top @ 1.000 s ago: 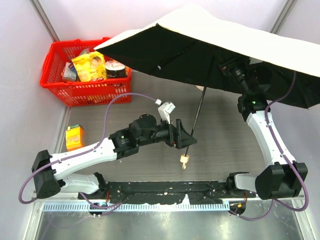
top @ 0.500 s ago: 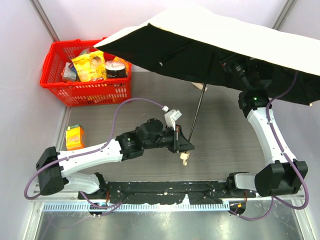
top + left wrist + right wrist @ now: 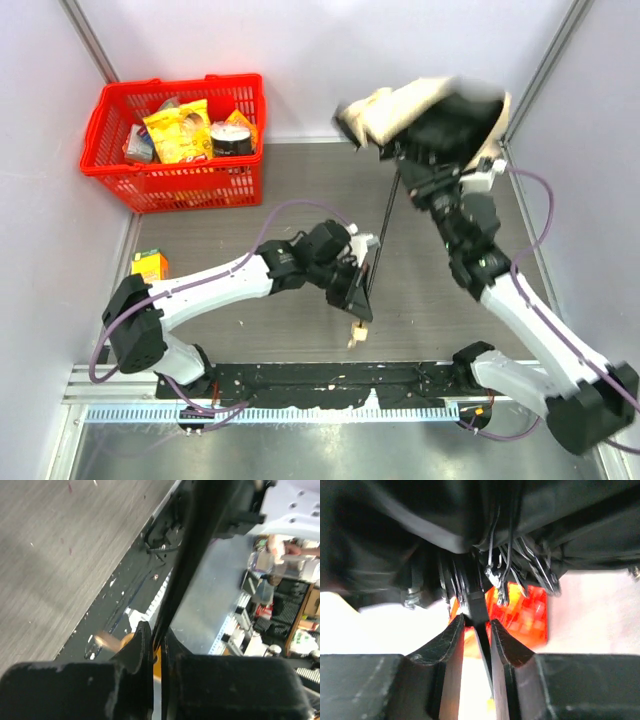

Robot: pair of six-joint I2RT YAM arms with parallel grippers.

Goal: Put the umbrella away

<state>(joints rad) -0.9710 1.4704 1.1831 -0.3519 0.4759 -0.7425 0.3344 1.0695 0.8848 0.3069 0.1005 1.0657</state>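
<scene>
We hold the umbrella (image 3: 425, 110) in both tools, over the right half of the counter (image 3: 230, 225).
A red basket (image 3: 170, 178) of packets (image 3: 178, 130) at far left and an orange box (image 3: 150, 266) by the left wall lie well apart from it. Its canopy is bunched and blurred, beige outside and black inside. The left tool (image 3: 156, 635) pinches the thin black shaft (image 3: 381, 235) just above the cream handle (image 3: 357, 333). The right tool (image 3: 477, 622) pinches it by the ribs (image 3: 520, 565).

Right claw (image 3: 476, 622) seemingly around umbrella (image 3: 560, 520) shaft
</scene>
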